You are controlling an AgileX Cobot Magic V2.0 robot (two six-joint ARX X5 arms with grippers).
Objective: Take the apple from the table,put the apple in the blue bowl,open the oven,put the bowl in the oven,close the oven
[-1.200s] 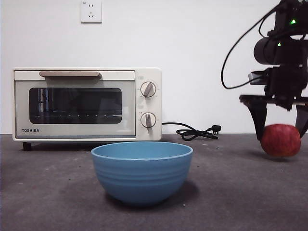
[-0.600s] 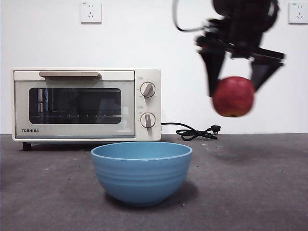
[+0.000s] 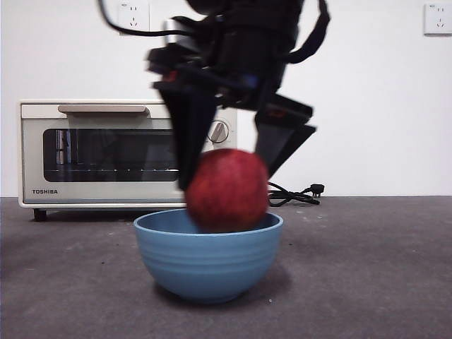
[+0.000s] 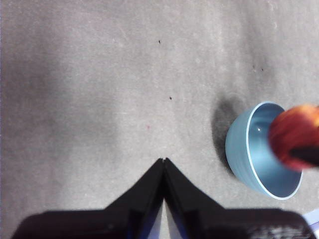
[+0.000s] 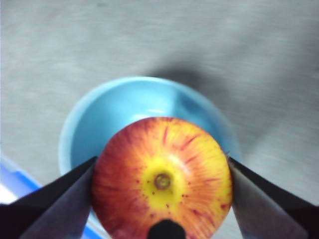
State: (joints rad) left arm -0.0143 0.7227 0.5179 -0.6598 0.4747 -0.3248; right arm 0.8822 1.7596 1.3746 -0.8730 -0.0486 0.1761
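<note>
My right gripper [image 3: 227, 169] is shut on the dark-red apple [image 3: 227, 189], holding it right over the blue bowl [image 3: 207, 258], its underside level with the rim. In the right wrist view the apple [image 5: 162, 179] shows its yellow top between the jaws, with the bowl [image 5: 119, 112] beneath. My left gripper [image 4: 164, 160] is shut and empty above bare table [image 4: 99, 99], with the bowl [image 4: 254, 154] and apple [image 4: 294, 134] off to one side. The cream oven [image 3: 106, 152] stands behind on the left with its door closed.
A black cord with plug [image 3: 293, 194] lies on the table beside the oven. Two wall sockets [image 3: 134, 15] sit high on the white wall. Dark grey table [image 3: 367, 268] stretches to the right of the bowl.
The right gripper lifted the apple off the table at the far right and carried it left and forward. It now hangs low over the bowl.
</note>
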